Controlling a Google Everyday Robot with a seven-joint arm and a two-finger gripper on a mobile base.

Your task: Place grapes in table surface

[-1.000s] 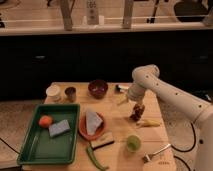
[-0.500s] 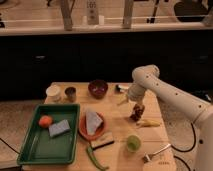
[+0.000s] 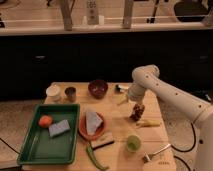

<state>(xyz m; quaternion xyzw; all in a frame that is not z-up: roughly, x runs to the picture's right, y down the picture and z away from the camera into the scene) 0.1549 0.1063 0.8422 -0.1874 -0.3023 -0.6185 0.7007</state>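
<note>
The grapes (image 3: pixel 137 113), a small dark reddish-purple cluster, sit right of centre on the light tan table surface (image 3: pixel 117 116). They are directly under my gripper (image 3: pixel 136 104), which points down from the white arm reaching in from the right. The cluster's bottom is at or just above the wood; I cannot tell whether it touches. The gripper's tip is hidden against the cluster.
A yellow item (image 3: pixel 148 123) lies just right of the grapes. A green cup (image 3: pixel 132 143) and a brush (image 3: pixel 156 151) are in front. The maroon bowl (image 3: pixel 98 88), an orange plate (image 3: pixel 92 127) and the green tray (image 3: pixel 35 145) with an orange fruit (image 3: pixel 45 121) are to the left.
</note>
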